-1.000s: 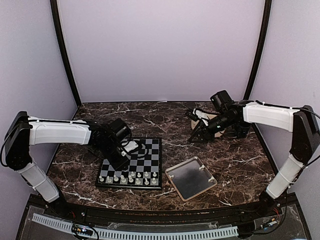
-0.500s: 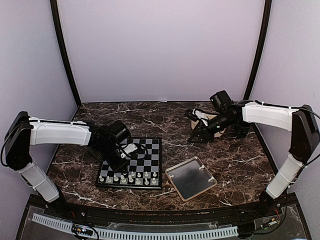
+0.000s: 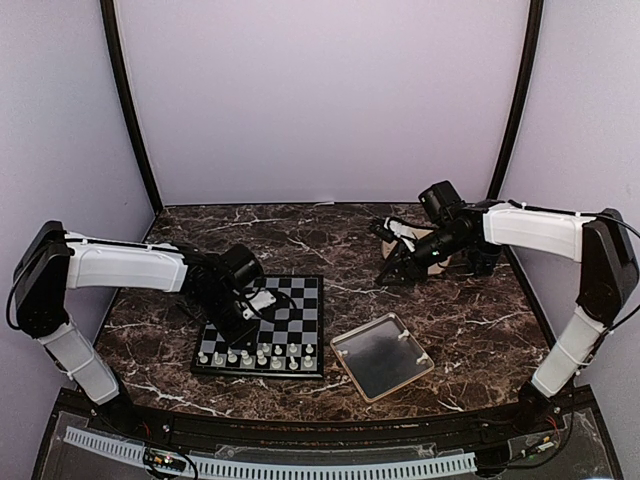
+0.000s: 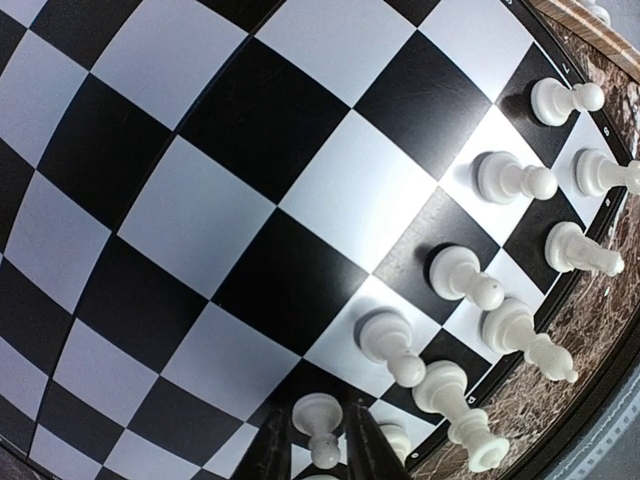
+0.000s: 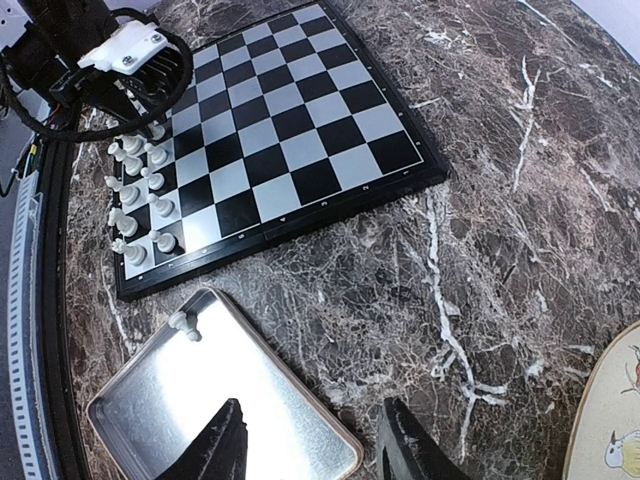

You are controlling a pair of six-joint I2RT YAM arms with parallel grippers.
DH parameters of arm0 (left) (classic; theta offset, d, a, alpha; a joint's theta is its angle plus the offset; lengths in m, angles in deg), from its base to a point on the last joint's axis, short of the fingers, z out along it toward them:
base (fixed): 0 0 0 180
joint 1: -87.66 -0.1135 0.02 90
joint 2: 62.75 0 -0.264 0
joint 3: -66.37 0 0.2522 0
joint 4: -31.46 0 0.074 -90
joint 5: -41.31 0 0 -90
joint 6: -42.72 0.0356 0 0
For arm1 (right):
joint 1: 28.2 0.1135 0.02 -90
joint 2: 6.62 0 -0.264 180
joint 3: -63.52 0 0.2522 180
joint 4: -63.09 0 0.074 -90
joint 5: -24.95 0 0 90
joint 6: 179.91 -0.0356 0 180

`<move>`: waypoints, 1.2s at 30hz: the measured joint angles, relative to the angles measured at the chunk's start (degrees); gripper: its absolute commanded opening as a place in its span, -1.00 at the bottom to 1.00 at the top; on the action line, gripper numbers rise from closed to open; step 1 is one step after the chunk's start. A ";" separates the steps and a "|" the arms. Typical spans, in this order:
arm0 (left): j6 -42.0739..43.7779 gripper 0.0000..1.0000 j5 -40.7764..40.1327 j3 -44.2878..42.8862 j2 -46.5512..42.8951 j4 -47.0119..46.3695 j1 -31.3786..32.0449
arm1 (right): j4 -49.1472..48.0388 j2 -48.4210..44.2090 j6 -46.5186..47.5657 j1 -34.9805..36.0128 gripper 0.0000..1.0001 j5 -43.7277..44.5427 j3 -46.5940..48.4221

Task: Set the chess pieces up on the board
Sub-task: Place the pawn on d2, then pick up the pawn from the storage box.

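Observation:
The board (image 3: 300, 298) lies left of centre, black and light checkered. Several white chess pieces (image 3: 262, 355) stand in two rows along its near edge; they also show in the left wrist view (image 4: 505, 180) and the right wrist view (image 5: 140, 190). My left gripper (image 4: 320, 445) is low over the board's near-left part (image 3: 241, 325), its fingers opening on either side of an upright white pawn (image 4: 322, 432). My right gripper (image 5: 315, 440) is open and empty, held above the marble at the back right (image 3: 392, 272).
A square metal tray (image 3: 372, 385) with a pale rim lies right of the board, with three white pieces (image 3: 402, 337) in it; one shows in the right wrist view (image 5: 185, 323). A round beige plate's edge (image 5: 610, 420) is by the right gripper. Purple walls close in the table.
The left gripper has shifted slightly over the board's near-left part. The right gripper has stayed in place. The pieces in the rows have not moved.

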 measured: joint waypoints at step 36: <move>-4.57 -0.33 2.89 -4.11 -6.45 -23.93 2.58 | 16.96 3.56 22.60 14.19 -0.33 30.10 -1.25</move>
